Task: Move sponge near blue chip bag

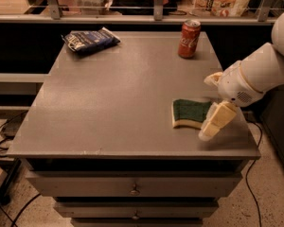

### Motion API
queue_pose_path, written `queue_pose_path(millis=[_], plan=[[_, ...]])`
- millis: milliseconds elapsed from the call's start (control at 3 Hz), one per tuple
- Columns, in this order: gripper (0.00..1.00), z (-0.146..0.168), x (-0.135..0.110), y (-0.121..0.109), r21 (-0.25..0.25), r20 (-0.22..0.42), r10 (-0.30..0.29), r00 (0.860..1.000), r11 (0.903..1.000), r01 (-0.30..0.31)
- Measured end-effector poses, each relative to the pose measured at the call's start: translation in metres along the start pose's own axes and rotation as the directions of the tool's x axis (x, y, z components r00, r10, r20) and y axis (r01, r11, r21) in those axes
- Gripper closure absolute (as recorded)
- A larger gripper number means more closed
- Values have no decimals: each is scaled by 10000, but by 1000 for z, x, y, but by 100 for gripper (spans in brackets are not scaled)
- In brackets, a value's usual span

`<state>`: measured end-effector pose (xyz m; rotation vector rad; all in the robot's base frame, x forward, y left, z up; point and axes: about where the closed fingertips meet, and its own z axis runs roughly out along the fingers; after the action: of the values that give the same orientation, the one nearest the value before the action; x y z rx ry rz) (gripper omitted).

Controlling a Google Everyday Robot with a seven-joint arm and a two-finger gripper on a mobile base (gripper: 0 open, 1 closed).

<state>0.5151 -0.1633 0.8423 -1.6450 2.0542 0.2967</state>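
Note:
The sponge [190,113], dark green on top with a pale yellow edge, lies flat on the grey table [123,93] near its right front. My gripper [208,107] comes in from the right on a white arm. It is open at the sponge's right end, with one cream fingertip [217,121] low at the sponge's near right corner and the other [212,78] behind it. The blue chip bag [90,39] lies flat at the table's far left corner, far from the sponge.
A red soda can [189,31] stands upright at the far right of the table. The table has drawers below its front edge [132,189]. A railing and shelves run behind it. Cables lie on the floor at the left [2,136].

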Motion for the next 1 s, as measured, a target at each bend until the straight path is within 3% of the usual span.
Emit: queue_pose_path(millis=[333,667,1000], plan=[[18,9,5,-1,-118,-15,217,9998,9997,-217],[50,9,5,-2,-163,98,336,9994,9993,-334],[73,4,1,-3,-183,286,391,9988,9991,-386]])
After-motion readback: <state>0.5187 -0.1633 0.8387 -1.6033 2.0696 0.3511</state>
